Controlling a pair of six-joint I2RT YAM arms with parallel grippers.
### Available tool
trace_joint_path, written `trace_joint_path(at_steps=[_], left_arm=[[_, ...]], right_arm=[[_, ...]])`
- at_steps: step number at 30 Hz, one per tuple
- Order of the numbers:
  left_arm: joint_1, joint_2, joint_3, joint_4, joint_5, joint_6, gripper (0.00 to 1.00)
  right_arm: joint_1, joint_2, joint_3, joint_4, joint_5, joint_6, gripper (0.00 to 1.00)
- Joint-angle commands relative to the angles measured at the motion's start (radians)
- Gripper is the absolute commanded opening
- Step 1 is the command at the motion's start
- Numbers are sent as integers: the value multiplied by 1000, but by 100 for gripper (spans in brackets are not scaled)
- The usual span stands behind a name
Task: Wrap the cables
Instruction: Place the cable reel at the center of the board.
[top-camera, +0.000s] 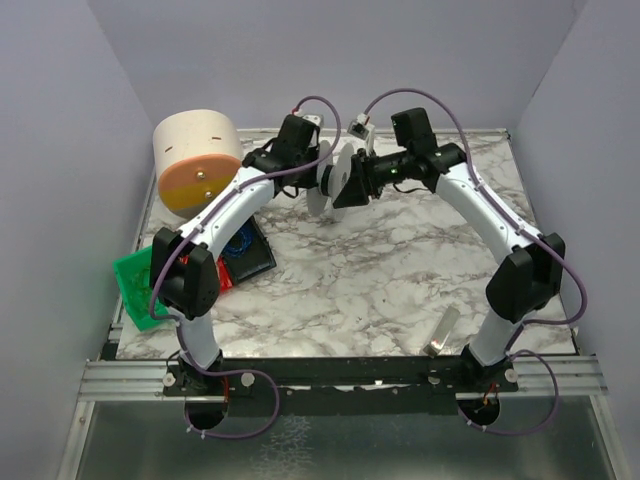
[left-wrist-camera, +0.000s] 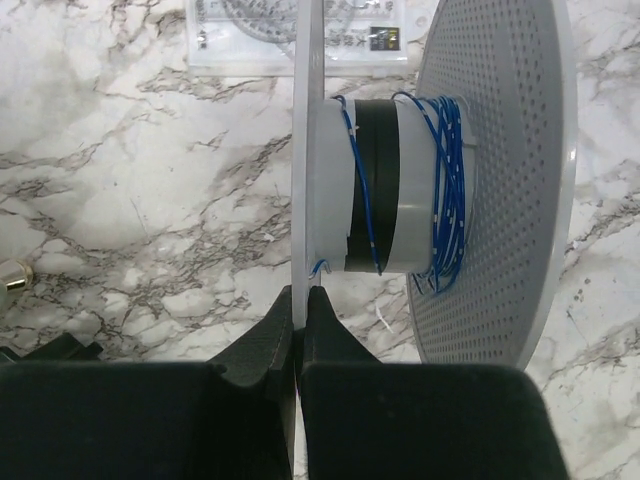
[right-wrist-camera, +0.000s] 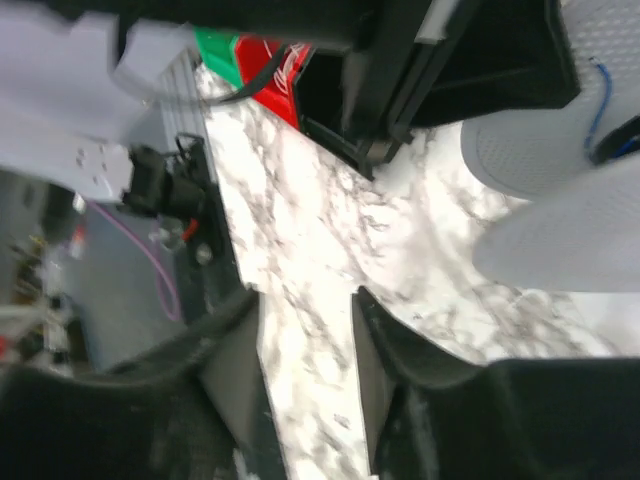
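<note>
A white spool (left-wrist-camera: 330, 190) lies on its side above the marble table, between a thin plain flange (left-wrist-camera: 305, 120) and a wide perforated flange (left-wrist-camera: 500, 180). The cable (left-wrist-camera: 450, 190), a thin blue wire, is wound in several turns round the hub, mostly by the perforated flange. My left gripper (left-wrist-camera: 300, 300) is shut on the thin flange's edge. In the top view the spool (top-camera: 335, 175) hangs between both arms at the back. My right gripper (right-wrist-camera: 305, 310) stands open over bare marble with nothing between its fingers, just beside the spool (right-wrist-camera: 530, 150); a bit of blue cable (right-wrist-camera: 598, 100) shows there.
A big cream drum with an orange face (top-camera: 197, 160) stands at the back left. A green box (top-camera: 140, 285), a red pack (top-camera: 222, 278) and a dark tray (top-camera: 245, 250) lie by the left arm. A small silvery strip (top-camera: 440, 332) lies near the front right. A clear packet (left-wrist-camera: 250, 35) lies beyond the spool.
</note>
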Motion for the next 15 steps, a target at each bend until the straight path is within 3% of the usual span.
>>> trace_joint_path(at_steps=[1,6,15], left_arm=[[64,-43,-50,97,260,-38,0],[79,-18,-75,124,431,-54,0],[93,44,-114,181,729,-103,0]], right_arm=[[-53,-57,111,-322,-137,-270,54],[-96,-139,108,-369,-110,-344,68],[-190,-204,4,-276,-167,-297,69]])
